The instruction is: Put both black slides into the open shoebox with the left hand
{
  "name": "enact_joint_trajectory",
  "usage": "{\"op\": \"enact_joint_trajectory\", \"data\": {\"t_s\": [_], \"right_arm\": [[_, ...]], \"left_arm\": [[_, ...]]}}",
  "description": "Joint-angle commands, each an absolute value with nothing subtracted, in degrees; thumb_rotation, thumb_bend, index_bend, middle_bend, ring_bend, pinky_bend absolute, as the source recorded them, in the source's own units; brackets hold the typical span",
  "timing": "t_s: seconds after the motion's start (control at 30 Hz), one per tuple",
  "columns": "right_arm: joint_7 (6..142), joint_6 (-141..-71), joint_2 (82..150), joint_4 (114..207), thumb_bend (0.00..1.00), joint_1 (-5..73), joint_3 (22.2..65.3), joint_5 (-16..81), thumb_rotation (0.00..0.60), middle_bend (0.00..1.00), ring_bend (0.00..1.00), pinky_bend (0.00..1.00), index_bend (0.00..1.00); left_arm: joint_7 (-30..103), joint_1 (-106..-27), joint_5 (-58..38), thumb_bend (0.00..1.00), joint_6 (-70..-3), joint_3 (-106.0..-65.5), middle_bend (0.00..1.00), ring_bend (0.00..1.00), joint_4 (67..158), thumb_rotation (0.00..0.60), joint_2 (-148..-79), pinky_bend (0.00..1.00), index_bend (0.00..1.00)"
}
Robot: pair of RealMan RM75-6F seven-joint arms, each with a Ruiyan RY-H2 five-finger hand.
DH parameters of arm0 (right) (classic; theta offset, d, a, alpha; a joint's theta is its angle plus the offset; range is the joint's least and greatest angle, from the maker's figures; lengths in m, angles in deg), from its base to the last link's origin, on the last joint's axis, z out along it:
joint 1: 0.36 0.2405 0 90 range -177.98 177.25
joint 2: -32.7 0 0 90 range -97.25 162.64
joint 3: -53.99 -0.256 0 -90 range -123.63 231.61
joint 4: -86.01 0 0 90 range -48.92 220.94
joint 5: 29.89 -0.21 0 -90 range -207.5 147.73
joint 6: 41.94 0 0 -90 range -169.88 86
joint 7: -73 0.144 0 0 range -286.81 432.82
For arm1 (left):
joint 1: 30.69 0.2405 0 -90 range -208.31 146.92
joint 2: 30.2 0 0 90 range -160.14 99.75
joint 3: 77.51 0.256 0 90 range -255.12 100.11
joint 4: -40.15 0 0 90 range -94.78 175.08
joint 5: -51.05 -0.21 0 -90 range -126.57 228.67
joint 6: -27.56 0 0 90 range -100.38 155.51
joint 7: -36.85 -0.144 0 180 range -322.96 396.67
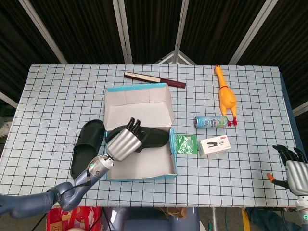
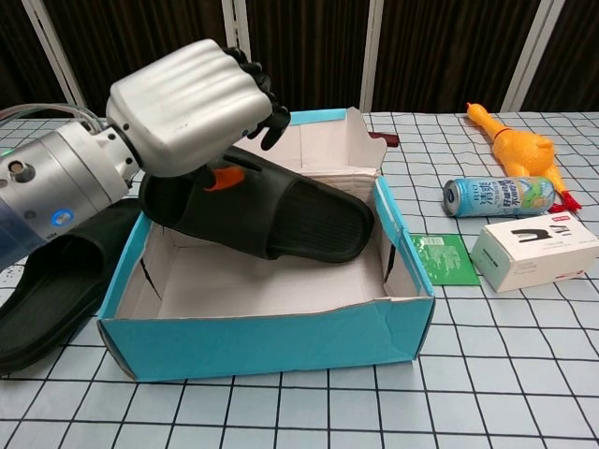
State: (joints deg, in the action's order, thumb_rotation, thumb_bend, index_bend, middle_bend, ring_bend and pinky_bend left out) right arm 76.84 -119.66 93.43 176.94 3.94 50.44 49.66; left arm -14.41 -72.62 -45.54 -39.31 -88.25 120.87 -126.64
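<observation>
Ribbed rubbery slide in cardboard shoebox

1. Table: covered by a white cloth with a black grid.
2. Rubber chicken, yellow-orange with red feet: lies near the far right corner, head toward the far edge.
3. Drink can: on its side, just left of the chicken's feet.
4. Small white box with a black picture: near the can, toward the front edge.
5. Green packet: flat, just left of the white box.
6. Long dark red and cream object: flat near the far edge, about mid-table; kind unclear.
</observation>
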Motion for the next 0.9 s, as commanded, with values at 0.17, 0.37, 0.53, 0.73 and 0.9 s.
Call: {"op": "enact_joint_trajectory", "data": {"t_s": [0.17, 0.37, 0.53, 0.73, 0.9], "right_arm": [[76.44, -119.65, 93.48, 177.08, 0.23, 3.99, 50.43, 49.63, 0.600, 0.16, 0.20, 0.08, 0.18], [76.33, -119.84, 93.52, 177.18, 0.23, 3.91, 50.40, 49.59, 0.600, 0.16, 0.20, 0.08, 0.18], [76.41, -120.09, 93.50, 177.24, 0.23, 3.83, 50.40, 49.76, 0.600, 0.16, 0.20, 0.08, 0.18], [76.70, -120.50, 93.42, 177.18, 0.23, 3.63, 50.43, 49.99, 0.600, 0.16, 0.20, 0.08, 0.18], [76.92, -120.81, 93.36, 177.20, 0.23, 3.49, 50.41, 50.12, 0.600, 0.16, 0.20, 0.08, 0.18]], "left_arm": [[-17.68, -71.19, -42.38, 0.36, -38.35, -86.47, 0.47, 0.29, 119.91, 0.600, -127.00, 0.34, 0.49], [-17.17, -71.44, -42.95, 0.36, -38.21, -85.36, 0.48, 0.29, 119.40, 0.600, -126.59, 0.34, 0.49], [-16.31, -71.80, -44.62, 0.37, -38.24, -83.78, 0.48, 0.29, 118.71, 0.600, -126.14, 0.34, 0.50], [-15.86, -71.91, -46.62, 0.39, -38.06, -81.60, 0.48, 0.29, 117.63, 0.600, -125.47, 0.34, 0.51], [-17.34, -71.25, -47.35, 0.39, -38.34, -80.34, 0.48, 0.29, 116.67, 0.600, -124.69, 0.34, 0.51]]}}
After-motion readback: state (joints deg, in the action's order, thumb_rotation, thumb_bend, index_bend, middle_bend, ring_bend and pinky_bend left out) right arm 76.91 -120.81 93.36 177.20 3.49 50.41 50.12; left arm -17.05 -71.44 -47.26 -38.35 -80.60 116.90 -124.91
